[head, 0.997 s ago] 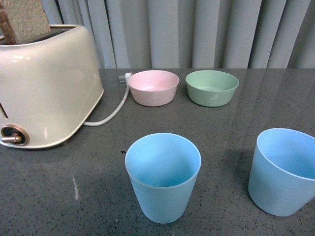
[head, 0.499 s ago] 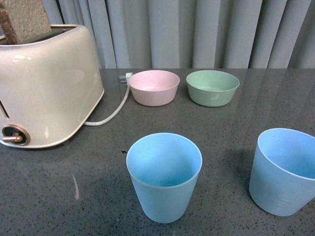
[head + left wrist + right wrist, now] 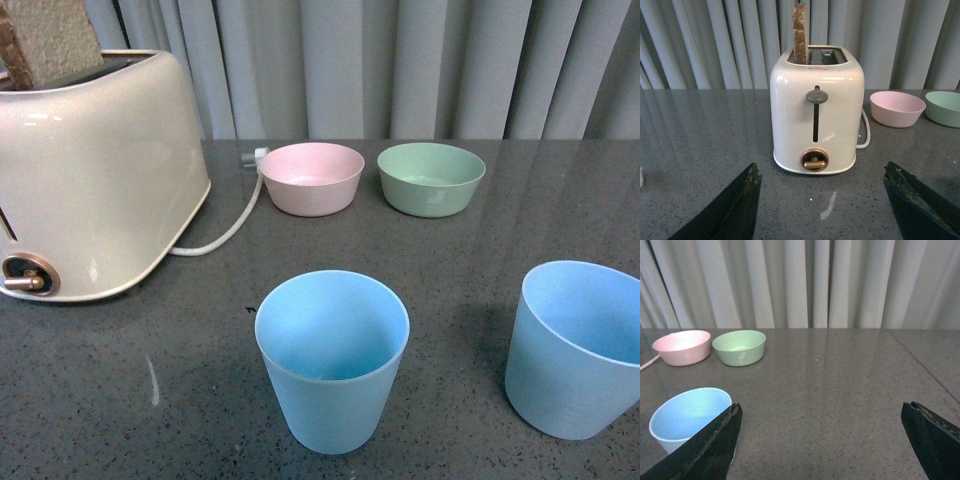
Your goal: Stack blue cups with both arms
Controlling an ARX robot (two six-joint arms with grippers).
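Two light blue cups stand upright and apart on the dark grey table. One cup (image 3: 332, 360) is at the front centre, the other (image 3: 575, 348) at the front right, cut by the frame edge. Neither arm shows in the front view. My left gripper (image 3: 822, 172) is open and empty, its fingers wide apart, facing the toaster; no cup shows in its view. My right gripper (image 3: 821, 410) is open and empty, low over the table; one blue cup (image 3: 687, 416) stands just beside one finger (image 3: 715, 445), partly hidden by it.
A cream toaster (image 3: 90, 175) with a slice of bread (image 3: 45, 40) stands at the left, its white cord (image 3: 225, 232) trailing to the bowls. A pink bowl (image 3: 312, 177) and a green bowl (image 3: 431, 178) sit at the back. Grey curtains hang behind the table (image 3: 100, 400).
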